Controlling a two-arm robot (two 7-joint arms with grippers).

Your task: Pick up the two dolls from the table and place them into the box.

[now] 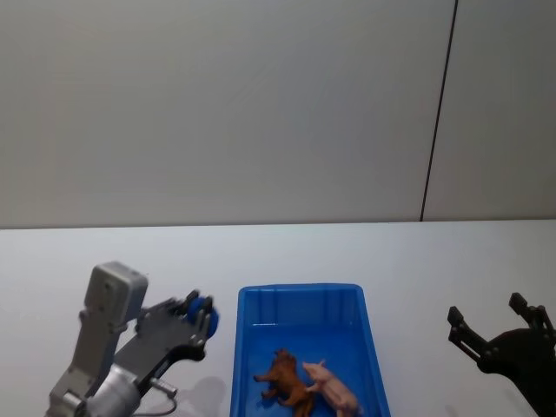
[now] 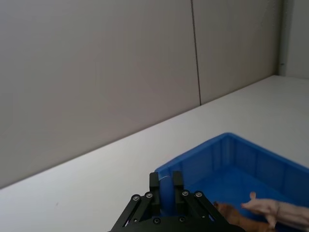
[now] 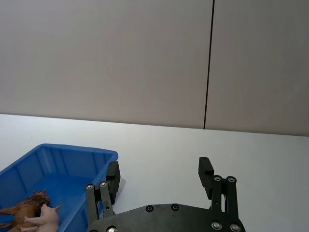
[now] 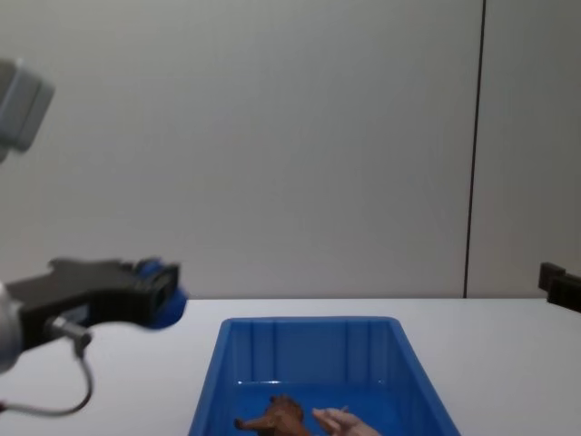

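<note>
Both dolls lie inside the blue box point(image 1: 300, 287), side by side at its near end: the shaggy reddish-brown doll point(image 1: 285, 382) on the left and the pale pink doll point(image 1: 334, 391) touching it on the right. My left gripper point(image 1: 201, 311) hovers over the white table point(image 1: 434, 261) just left of the box's far corner, shut on a small blue thing. My right gripper point(image 1: 497, 317) hangs well to the right of the box, open and empty. The right wrist view shows its spread fingers point(image 3: 112, 176) with the brown doll point(image 3: 26, 205) and pink doll point(image 3: 46, 216) in the box beyond.
A plain grey wall with a dark vertical seam point(image 1: 439, 113) stands behind the table. Bare white tabletop runs behind the box and on both sides of it.
</note>
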